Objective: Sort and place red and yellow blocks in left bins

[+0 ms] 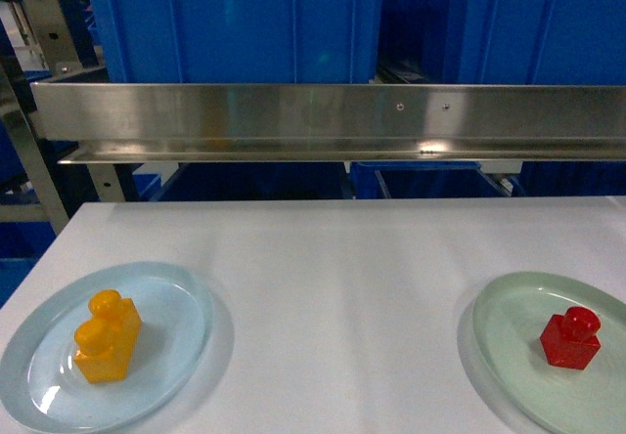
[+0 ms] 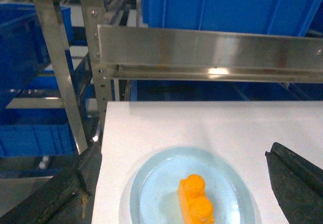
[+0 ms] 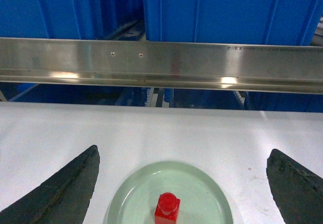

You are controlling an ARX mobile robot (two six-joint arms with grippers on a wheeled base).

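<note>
Below, yellow block (image 1: 107, 337) on pale blue plate (image 1: 59, 395), red block (image 1: 571, 337) on green plate (image 1: 509, 331), left gripper (image 2: 186, 183) and right gripper (image 3: 181, 183) both spread wide (holding nothing), blue bins (image 1: 225, 23) behind.

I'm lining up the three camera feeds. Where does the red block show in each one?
Head: red block at lower right, on the green plate.
Left wrist: not in it; only the yellow block on the blue plate shows.
Right wrist: bottom centre, on the green plate, between the open right hand's fingers.
Shared landmark: the steel rail crossing every view.
</note>
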